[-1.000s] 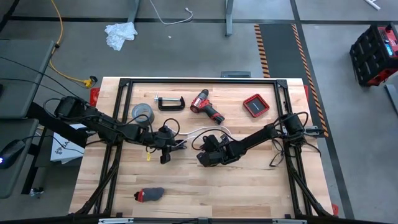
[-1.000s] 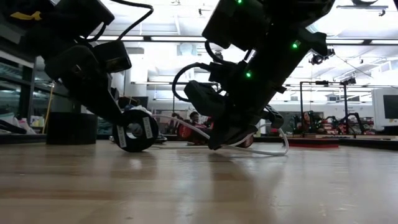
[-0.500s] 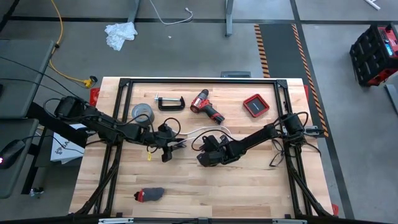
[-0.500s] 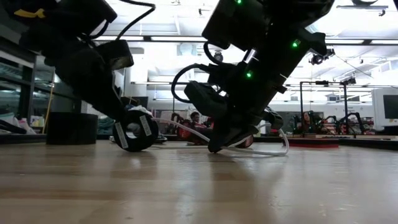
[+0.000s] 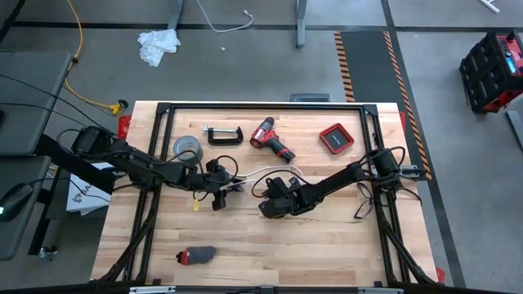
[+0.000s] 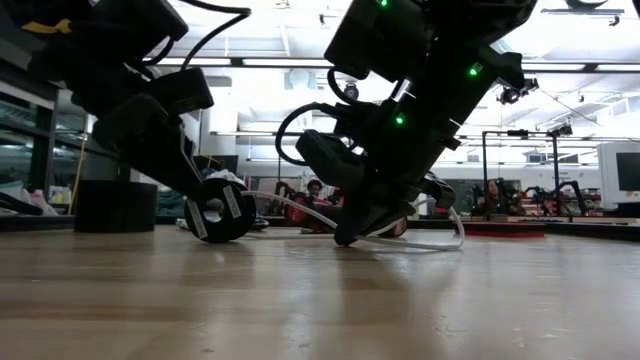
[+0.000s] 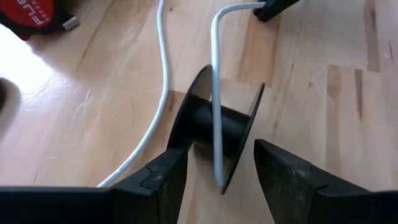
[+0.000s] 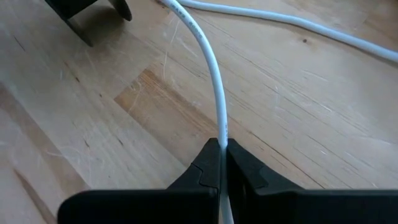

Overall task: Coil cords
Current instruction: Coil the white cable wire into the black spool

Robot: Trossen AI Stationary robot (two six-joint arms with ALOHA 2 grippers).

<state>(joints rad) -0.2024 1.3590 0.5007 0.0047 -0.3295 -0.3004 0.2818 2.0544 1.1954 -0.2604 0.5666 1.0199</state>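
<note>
From above, the left gripper [image 5: 222, 189] sits just beside the grey tape roll [image 5: 186, 148], on the side away from the table's back edge, and the right gripper [image 5: 270, 206] lies a little farther from the roll, with the white cable [image 5: 260, 172] looping between the two. At table height, the black spool [image 6: 215, 208] stands on its edge on the table [image 6: 320, 300], under the left arm, and the cable [image 6: 425, 243] trails off it along the wood past the right arm. The left wrist camera shows the spool [image 7: 219, 129] between that gripper's fingers [image 7: 163, 178], which stand apart on either side and do not pinch it; the cable [image 7: 216, 99] crosses the core, probably so a turn can settle there. In the right wrist view the right gripper [image 8: 222, 163] is clamped on the cable [image 8: 211, 78], likely keeping it taut and steering it toward the spool while the winding proceeds.
</note>
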